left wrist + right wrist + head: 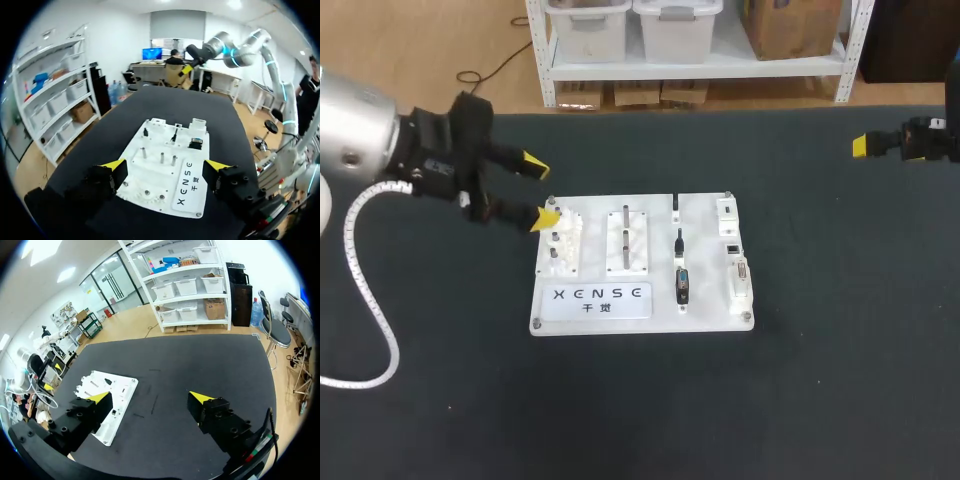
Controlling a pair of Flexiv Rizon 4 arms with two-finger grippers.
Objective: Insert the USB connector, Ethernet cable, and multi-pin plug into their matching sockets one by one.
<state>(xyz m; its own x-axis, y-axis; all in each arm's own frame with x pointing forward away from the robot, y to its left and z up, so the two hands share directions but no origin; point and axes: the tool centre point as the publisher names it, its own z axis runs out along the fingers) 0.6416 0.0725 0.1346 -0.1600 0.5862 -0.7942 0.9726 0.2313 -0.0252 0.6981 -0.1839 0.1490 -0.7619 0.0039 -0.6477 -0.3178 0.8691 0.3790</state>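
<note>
At board point(708, 268) left edge, left claw point(536, 192) spread, empty; plugs point(678, 242) lie rightward across board. Right claw point(150, 397) spread, farther.

One overhead camera, two wrist cameras
The head view looks steeply down on the white socket board point(710, 310) at frame centre. The left wrist view faces it from close by, the right wrist view from afar.

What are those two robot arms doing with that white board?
Neither arm is holding anything right now. The left pincer is open and sits at the left edge of the white board. The right pincer is open too, far off to the right over the black table. The black plugs lie on the board next to the sockets, not plugged in yet.
</note>
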